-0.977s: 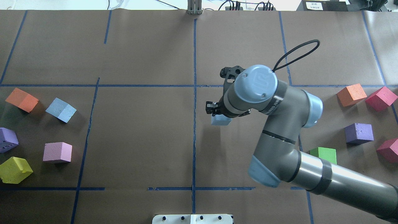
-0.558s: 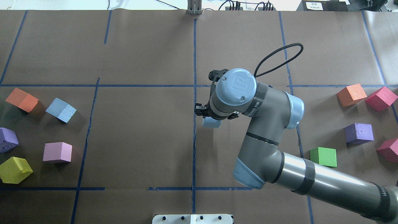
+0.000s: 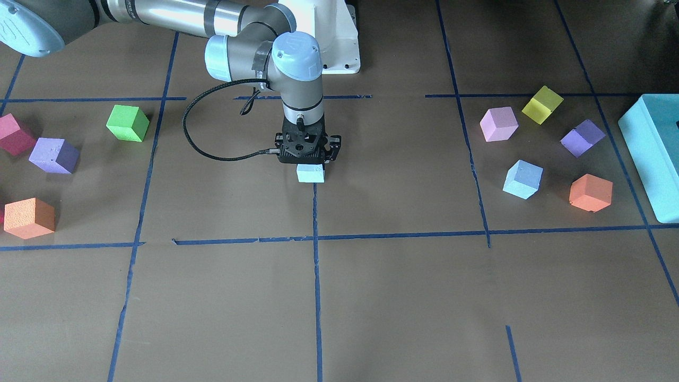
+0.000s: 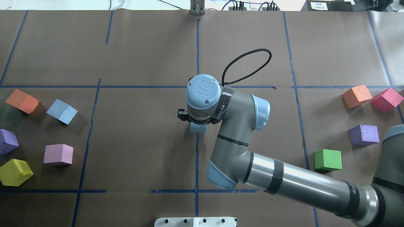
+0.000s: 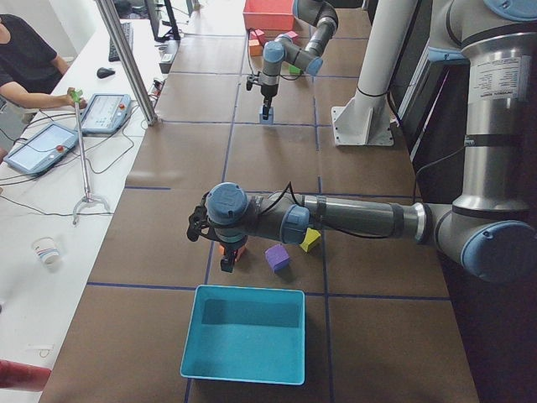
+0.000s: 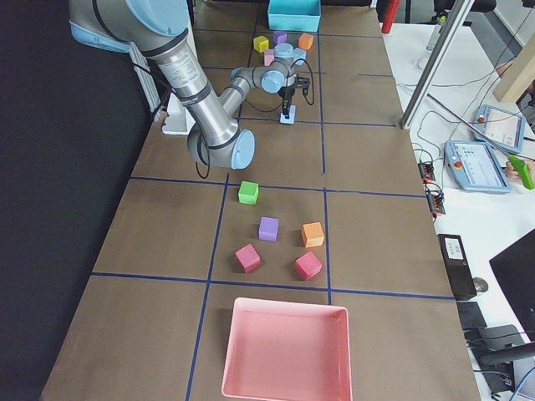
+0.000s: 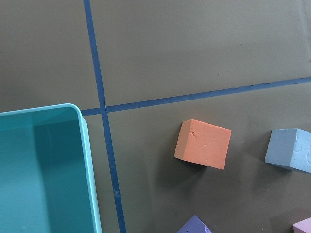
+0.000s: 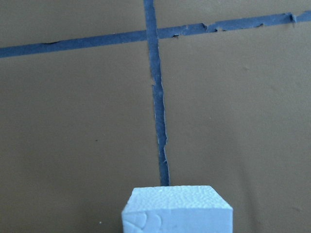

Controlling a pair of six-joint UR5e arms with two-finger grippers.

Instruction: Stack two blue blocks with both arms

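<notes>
The right end effector (image 3: 310, 162) is closed on a blue block (image 3: 310, 173), which hangs directly beneath it over the blue tape line (image 3: 316, 265) crossing the middle of the surface (image 3: 398, 297). Whether the block touches the surface cannot be told. Well away from it, on the robot's left, the left end effector (image 5: 225, 265) hovers over an orange cube (image 7: 203, 144). I cannot tell whether this end effector is open or closed. The second blue block (image 7: 291, 150) lies just beside that cube, and a teal box (image 7: 86, 145) is near on the cube's other side.
</notes>
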